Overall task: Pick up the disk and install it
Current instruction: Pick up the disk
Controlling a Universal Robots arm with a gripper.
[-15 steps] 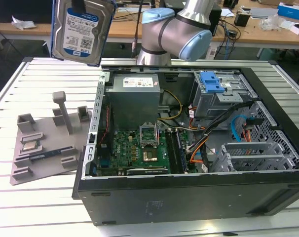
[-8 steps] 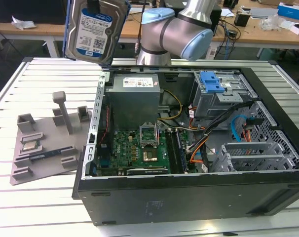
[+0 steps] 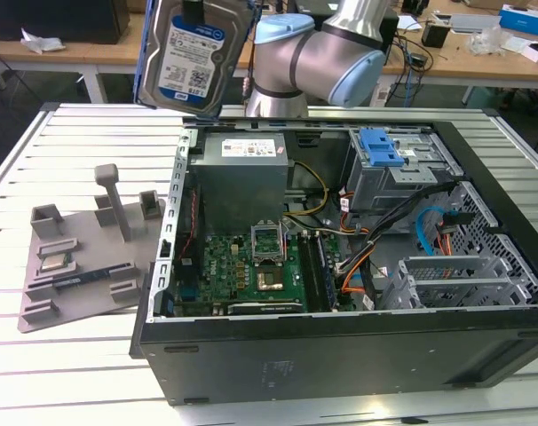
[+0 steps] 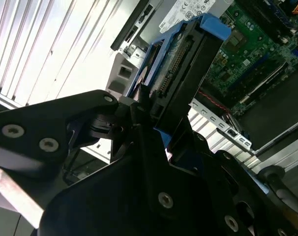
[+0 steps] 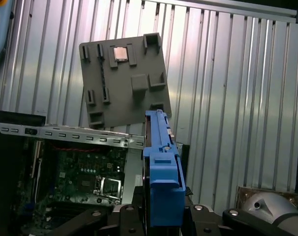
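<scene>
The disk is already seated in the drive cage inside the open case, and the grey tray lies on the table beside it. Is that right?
Not quite. The disk is not seated in the drive cage: the gripper holds it up in the air, outside the open case, as the exterior view shows. The grey tray does lie on the table beside the case.

In the second wrist view we find the table [image 4: 36,44] blown out to white glare. Against it the gripper [image 4: 149,105] and the disk [image 4: 188,64] it clasps look dark, but their detail still shows. In the first wrist view the table's slats carry bright streaks of reflected light. In the exterior view we see even light, soft shadows and a dimmer inside to the case [image 3: 340,364].
</scene>
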